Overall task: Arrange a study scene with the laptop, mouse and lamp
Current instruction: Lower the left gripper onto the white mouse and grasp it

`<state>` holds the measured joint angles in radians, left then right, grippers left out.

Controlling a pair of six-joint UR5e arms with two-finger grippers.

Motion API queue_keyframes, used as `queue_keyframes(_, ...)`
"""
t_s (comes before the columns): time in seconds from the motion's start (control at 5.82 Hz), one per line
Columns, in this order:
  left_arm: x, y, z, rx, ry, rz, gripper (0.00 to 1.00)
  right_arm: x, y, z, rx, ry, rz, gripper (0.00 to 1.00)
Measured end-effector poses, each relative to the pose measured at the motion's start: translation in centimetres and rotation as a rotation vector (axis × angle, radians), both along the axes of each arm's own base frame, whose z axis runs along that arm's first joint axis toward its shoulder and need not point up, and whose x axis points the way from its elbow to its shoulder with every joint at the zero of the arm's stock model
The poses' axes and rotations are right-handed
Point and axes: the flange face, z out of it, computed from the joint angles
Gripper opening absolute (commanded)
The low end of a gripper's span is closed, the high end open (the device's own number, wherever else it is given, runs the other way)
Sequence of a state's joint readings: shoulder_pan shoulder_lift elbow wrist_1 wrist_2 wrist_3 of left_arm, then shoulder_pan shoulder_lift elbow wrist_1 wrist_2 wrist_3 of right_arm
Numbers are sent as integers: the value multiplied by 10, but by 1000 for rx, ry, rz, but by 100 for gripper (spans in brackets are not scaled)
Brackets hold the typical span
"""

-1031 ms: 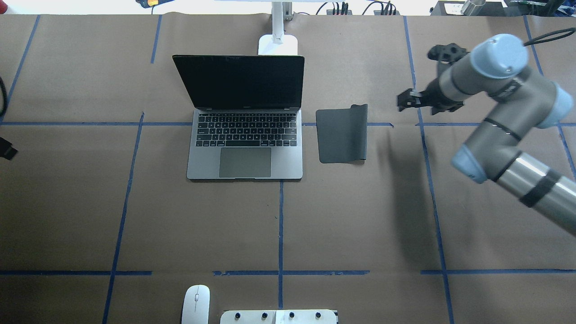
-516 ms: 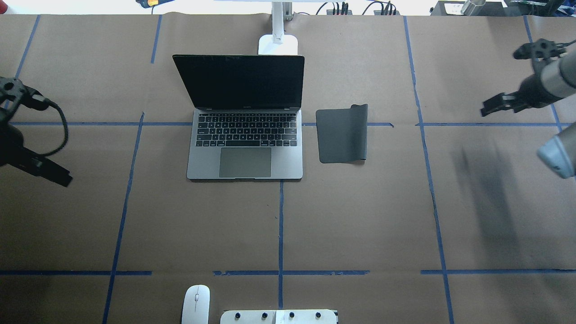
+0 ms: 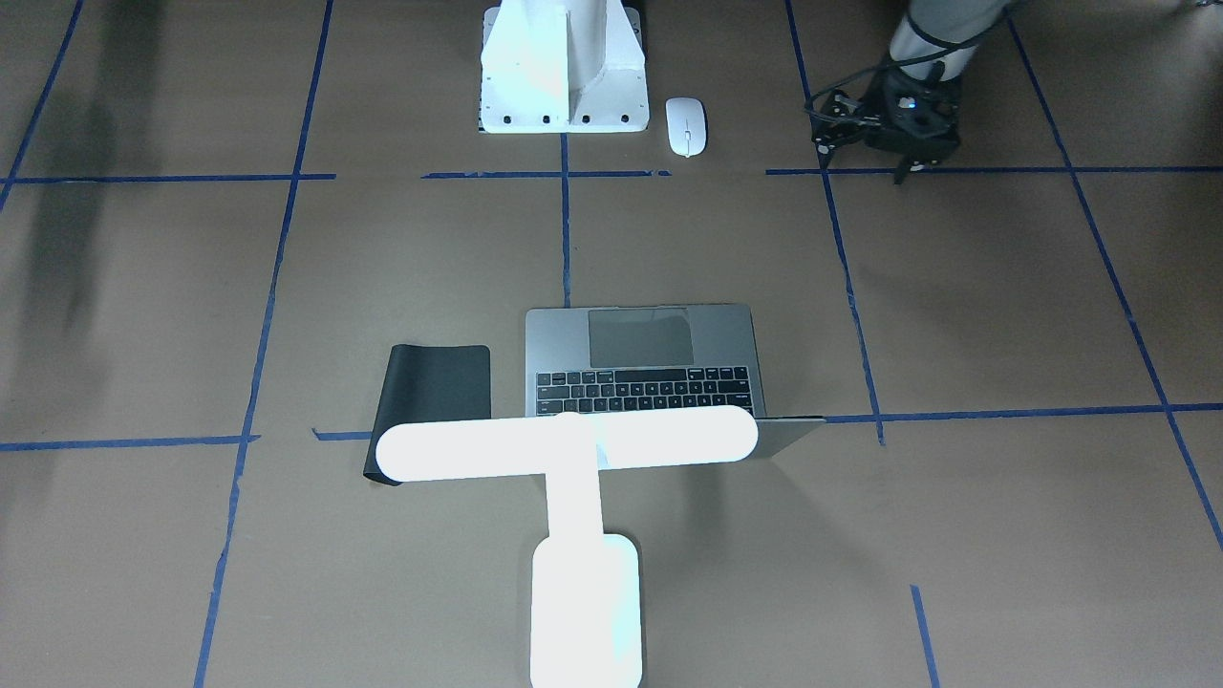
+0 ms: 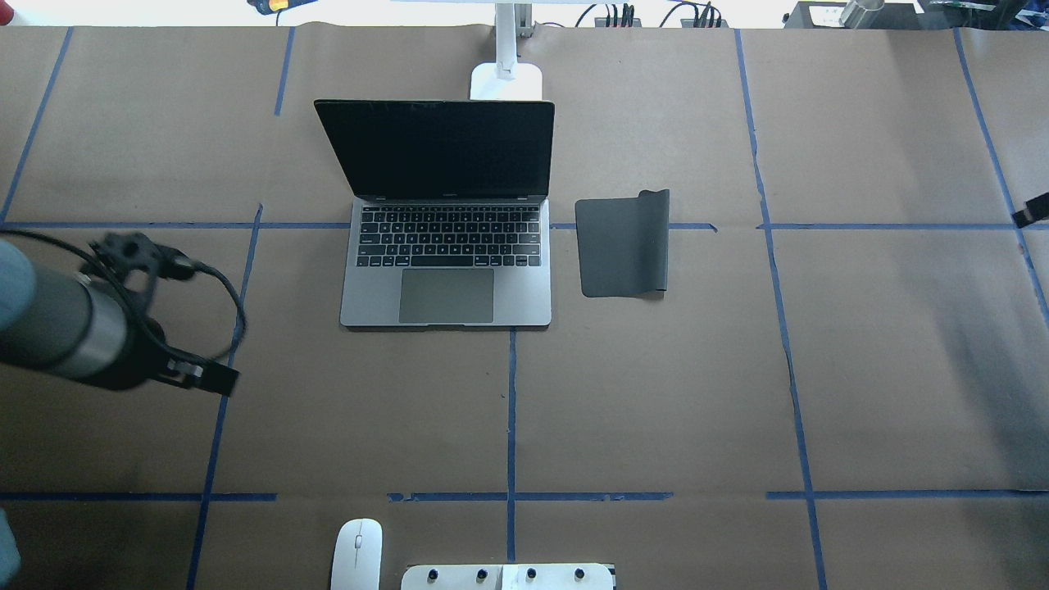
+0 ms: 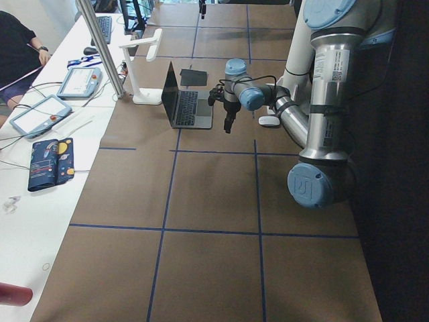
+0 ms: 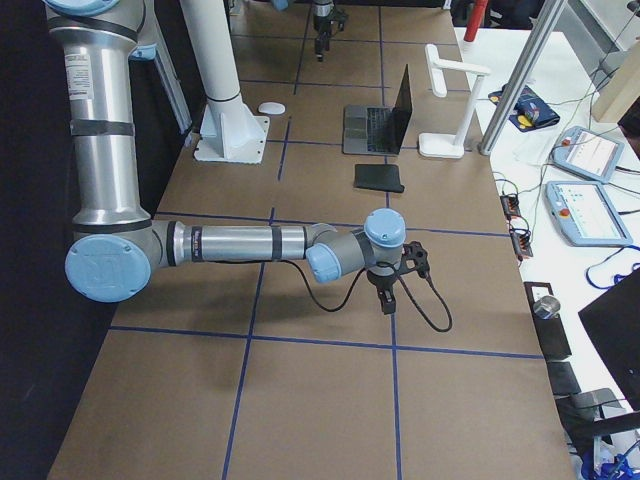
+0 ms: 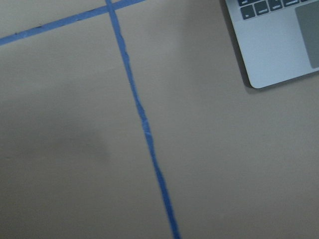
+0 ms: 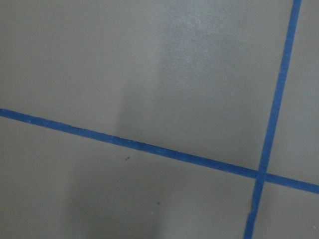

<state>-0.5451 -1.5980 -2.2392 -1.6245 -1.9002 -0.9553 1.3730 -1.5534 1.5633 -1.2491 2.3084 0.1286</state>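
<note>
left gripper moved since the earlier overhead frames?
Yes. In the overhead view the left gripper has swung in from the left edge to the vertical blue tape line left of the laptop, and sits closer to the mouse.

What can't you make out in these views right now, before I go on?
- Right gripper: overhead shows only a sliver at the right edge; open or shut unclear.
- Left gripper: dark, end-on overhead; same doubt.
- Lamp: bar cut off by overhead's top edge.
- Laptop lid: mostly hidden behind the glowing lamp bar, front-facing view.
</note>
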Motion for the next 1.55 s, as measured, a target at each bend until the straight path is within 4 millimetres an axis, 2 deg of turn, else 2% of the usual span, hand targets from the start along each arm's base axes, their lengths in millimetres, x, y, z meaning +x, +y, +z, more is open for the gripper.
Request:
queue_keyframes(0.17,41,37,-8,-8,7,-43,100,34,10,8,-11,26,-29,100)
queue_keyframes(0.34,77,78,-17,-20,21,-62,100,59,17,16,-21,50,-52,100)
queue_keyframes(0.52,110,125,-25,-38,27,-62,100,70,21,21,-28,67,-62,100)
queue_keyframes(0.69,132,158,-32,-53,24,-64,100,73,23,24,-32,71,-64,100)
queue_keyframes(0.86,150,172,-38,-65,19,-73,100,74,25,25,-33,72,-64,100)
queue_keyframes(1.03,166,178,-39,-79,11,-85,100,75,27,24,-30,70,-63,100)
queue_keyframes(1.38,189,179,-37,-90,-1,-93,100,81,28,18,-21,66,-49,100)
queue_keyframes(1.55,194,180,-38,-94,-1,-91,100,84,28,18,-21,65,-43,100)
